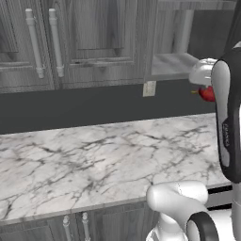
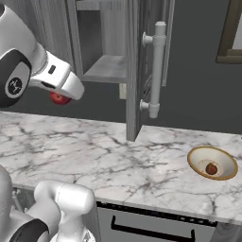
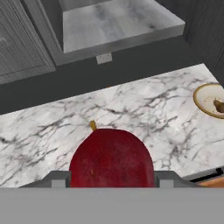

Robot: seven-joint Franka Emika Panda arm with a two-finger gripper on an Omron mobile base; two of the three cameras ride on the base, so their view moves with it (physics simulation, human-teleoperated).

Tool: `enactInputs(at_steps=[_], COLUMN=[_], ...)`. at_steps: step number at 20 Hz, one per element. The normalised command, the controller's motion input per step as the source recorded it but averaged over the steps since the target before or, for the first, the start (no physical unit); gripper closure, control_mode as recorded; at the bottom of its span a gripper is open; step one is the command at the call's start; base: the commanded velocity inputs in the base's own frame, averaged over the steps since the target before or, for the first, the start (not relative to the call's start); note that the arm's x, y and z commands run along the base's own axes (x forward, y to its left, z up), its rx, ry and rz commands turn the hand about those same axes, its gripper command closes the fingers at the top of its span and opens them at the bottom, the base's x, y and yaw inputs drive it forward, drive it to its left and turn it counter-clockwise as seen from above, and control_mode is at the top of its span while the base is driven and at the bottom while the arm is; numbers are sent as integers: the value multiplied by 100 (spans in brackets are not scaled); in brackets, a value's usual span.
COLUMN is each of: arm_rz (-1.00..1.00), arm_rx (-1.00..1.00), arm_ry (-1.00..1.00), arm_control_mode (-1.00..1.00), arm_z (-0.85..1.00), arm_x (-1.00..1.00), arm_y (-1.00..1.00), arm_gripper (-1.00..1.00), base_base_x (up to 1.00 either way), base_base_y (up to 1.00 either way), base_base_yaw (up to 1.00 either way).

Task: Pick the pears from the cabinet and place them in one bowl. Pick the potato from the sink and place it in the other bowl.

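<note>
Jaws of the white arm's gripper [image 3: 112, 183] pinch the glossy red pear [image 3: 112, 157] across its widest part, one finger on each flank, with the short tan stem pointing away from the hand. Seen from the hand, the fruit hangs in the air above the white grey-veined marble desk [image 1: 94, 155], clear of its surface and in front of the grey wood-grain wall cabinet [image 1: 94, 42]. One cabinet door [image 2: 149, 66] with a long silver bar handle stands open, and the bare lower shelf [image 3: 113, 22] lies behind the pear. From the right base camera the pear [image 2: 58, 98] shows just under the wrist, well apart from the shallow cream-tan bowl with the golden-brown rim [image 2: 212, 163], which sits on the desk far to the right. The dull brown pear [image 2: 211, 168] already rests inside that bowl.

Handling, as a judgement: the red pear looks light and firm, yet its rounded, glossy skin could slip between flat pads. A hold across the broad belly, as now, seems safest; the narrower stem end would offer less bearing. Hard squeezing risks bruising. Release should come low over the bowl, since a round fruit may roll over a shallow rim.
</note>
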Motion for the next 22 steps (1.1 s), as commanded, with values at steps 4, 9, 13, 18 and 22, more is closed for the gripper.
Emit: enactInputs(at_steps=[4,9,13,18,22], arm_rz=[2,0,0,0,0], arm_rx=[1,-1,0,0,0], arm_ry=[1,2,16,33,23], arm_control_mode=[-100,-100,-100,-100,-100], arm_z=[-100,-54,0,0,-15], arm_x=[-40,-7,-6,-2,0], arm_y=[30,11,1,2,1], arm_gripper=[100,100,100,100,100], base_base_x=[0,0,0,0,0], base_base_y=[0,0,0,0,0], base_base_yaw=[0,0,0,0,0])
